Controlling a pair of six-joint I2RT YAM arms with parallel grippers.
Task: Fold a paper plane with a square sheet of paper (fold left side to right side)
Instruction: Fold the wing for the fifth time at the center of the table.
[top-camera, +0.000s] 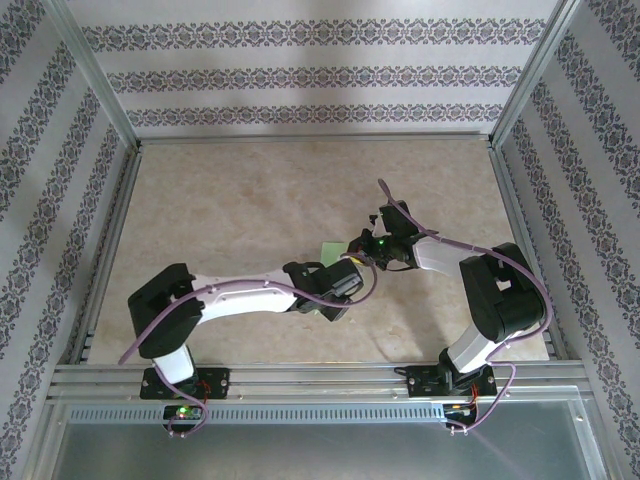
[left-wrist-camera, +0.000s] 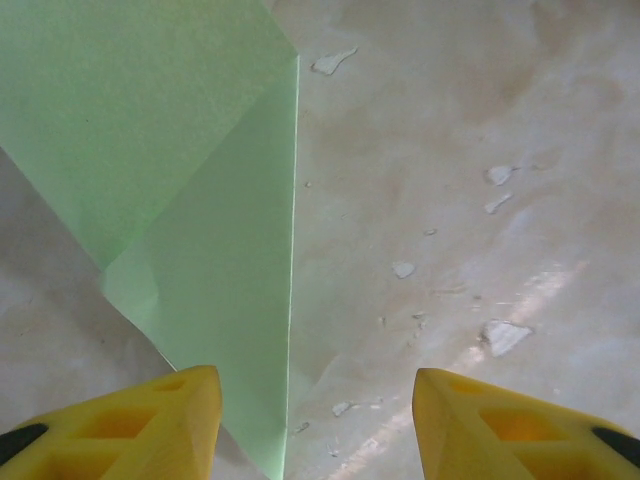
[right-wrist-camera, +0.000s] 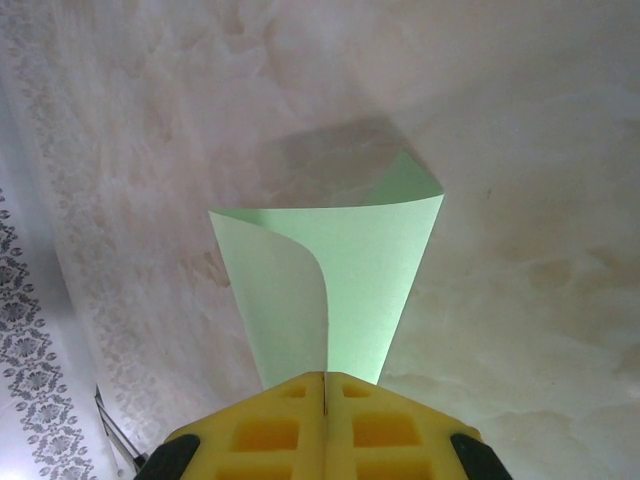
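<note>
The light green sheet of paper (right-wrist-camera: 340, 270) is partly folded and lifted off the table, one flap curling over toward the camera. My right gripper (right-wrist-camera: 325, 385) is shut on its near corner, yellow fingers pressed together with the paper edge between them. In the left wrist view the same paper (left-wrist-camera: 190, 200) lies creased, a straight folded edge running down between the fingers. My left gripper (left-wrist-camera: 315, 425) stands open just above the table, its left finger (left-wrist-camera: 150, 420) over the paper's lower left edge. From above, the paper (top-camera: 331, 250) peeks out between the two grippers near the table's middle.
The beige marbled tabletop (top-camera: 250, 210) has small white chipped spots (left-wrist-camera: 500, 335) to the right of the paper. Aluminium rails (top-camera: 300, 378) frame the table, and patterned walls enclose it. Both arms meet at centre right.
</note>
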